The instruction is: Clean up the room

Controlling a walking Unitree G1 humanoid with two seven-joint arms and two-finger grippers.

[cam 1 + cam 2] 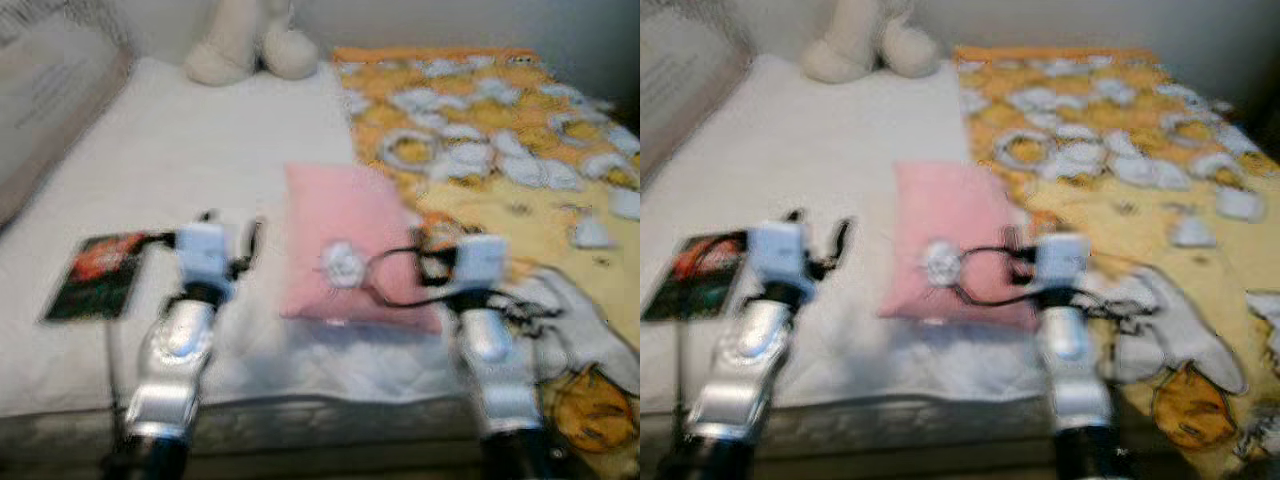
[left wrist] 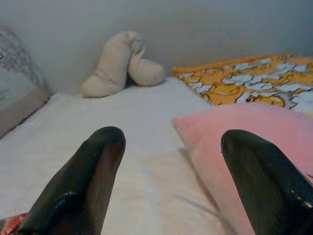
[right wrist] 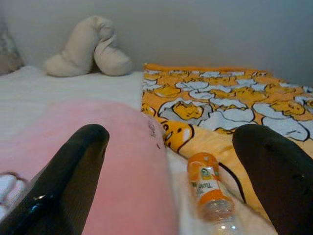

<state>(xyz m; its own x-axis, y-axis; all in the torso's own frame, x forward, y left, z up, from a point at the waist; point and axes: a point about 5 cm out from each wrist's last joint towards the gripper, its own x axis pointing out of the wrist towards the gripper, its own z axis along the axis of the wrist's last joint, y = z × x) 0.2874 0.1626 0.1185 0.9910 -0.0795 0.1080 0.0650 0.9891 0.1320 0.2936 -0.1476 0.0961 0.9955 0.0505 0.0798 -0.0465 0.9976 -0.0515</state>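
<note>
Right wrist view looks along the right gripper [image 3: 171, 186], whose two black fingers are spread wide and hold nothing. Between those fingers, just ahead, lies a small bottle [image 3: 209, 195] with an orange label, on its side at the edge of a yellow patterned blanket [image 3: 234, 115]. A pink pillow [image 3: 98, 147] lies beside it, towards the left arm. The open fingers frame the bottle, which suggests it may be the next thing to pick up.

The left gripper [image 2: 168, 183] is also open and empty, held low over the white mattress [image 1: 200, 150], the pillow's edge beside its inner finger. On the outer side of the left arm a dark printed card or packet [image 1: 95, 275] lies flat on the mattress. Well beyond both grippers, a cream soft toy [image 2: 117, 63] leans against the wall. The head views are blurred.
</note>
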